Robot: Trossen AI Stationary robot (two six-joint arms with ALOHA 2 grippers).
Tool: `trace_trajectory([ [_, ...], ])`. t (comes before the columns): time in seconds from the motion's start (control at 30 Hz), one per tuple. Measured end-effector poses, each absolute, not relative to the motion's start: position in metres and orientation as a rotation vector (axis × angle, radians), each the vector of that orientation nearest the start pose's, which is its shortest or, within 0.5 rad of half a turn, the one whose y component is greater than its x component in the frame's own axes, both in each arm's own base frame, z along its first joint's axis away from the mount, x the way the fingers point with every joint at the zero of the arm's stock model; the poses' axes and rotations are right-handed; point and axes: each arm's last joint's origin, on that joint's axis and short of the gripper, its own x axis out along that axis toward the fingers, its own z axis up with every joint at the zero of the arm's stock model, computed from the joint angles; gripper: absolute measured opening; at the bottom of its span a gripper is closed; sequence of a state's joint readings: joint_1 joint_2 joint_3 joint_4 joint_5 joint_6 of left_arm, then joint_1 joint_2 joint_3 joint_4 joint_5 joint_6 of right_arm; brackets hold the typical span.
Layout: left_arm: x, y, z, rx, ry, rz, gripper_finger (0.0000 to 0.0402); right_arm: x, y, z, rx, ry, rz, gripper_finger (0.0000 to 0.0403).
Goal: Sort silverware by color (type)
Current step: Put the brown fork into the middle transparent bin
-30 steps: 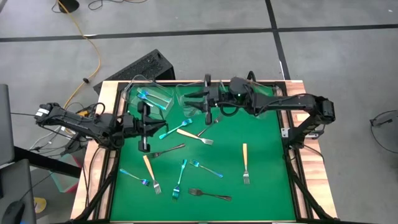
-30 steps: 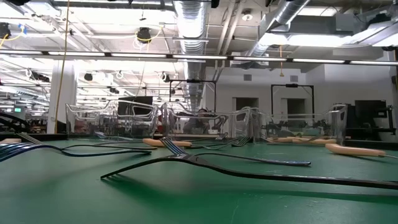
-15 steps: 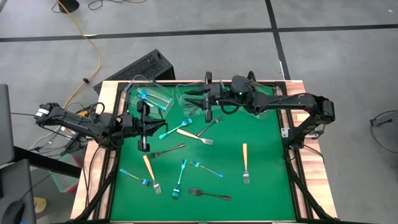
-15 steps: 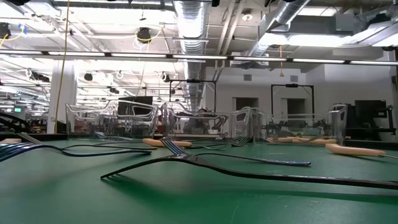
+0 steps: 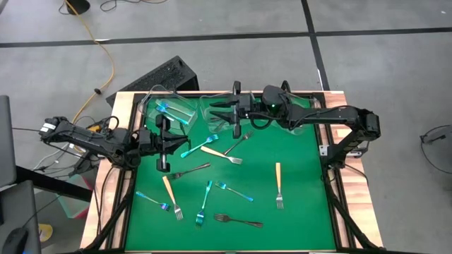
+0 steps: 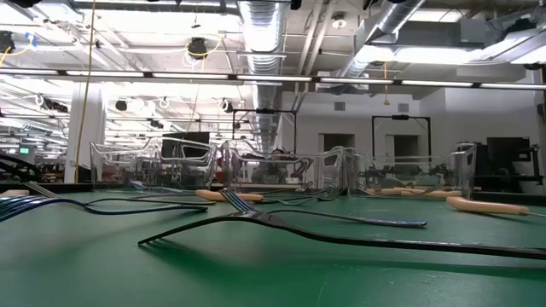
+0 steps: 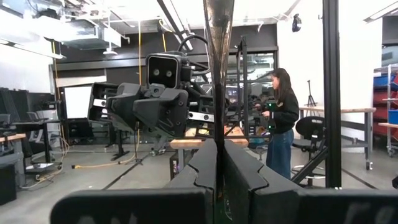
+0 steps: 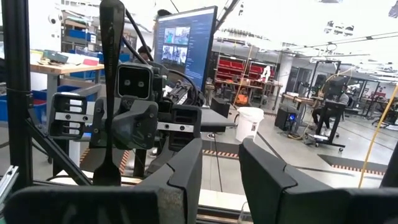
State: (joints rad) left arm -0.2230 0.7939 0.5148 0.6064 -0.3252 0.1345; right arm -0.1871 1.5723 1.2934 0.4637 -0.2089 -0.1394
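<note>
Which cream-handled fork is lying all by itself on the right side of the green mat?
The cream-handled fork on the mat's right side, lying straight, tines toward the near edge. The other two cream-handled forks sit among the blue and dark forks farther left.

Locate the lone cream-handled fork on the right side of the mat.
In the high view, the cream-handled fork lies alone on the green mat's right half, tines toward the near edge, right of a blue-teal fork.

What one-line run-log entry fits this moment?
left pincer: shut on upright fork | right pincer: open, by tubs | mat: loose forks still unsorted
</note>
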Motion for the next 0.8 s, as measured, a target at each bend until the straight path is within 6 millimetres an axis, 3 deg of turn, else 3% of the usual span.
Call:
trace_trajectory([
  [0.8,0.1749,-0.0302,0.3121,0.047,-0.303,0.120,0.0000,0.3618,-0.0624,0.3741,-0.172,-0.169,0.010,0.0128],
])
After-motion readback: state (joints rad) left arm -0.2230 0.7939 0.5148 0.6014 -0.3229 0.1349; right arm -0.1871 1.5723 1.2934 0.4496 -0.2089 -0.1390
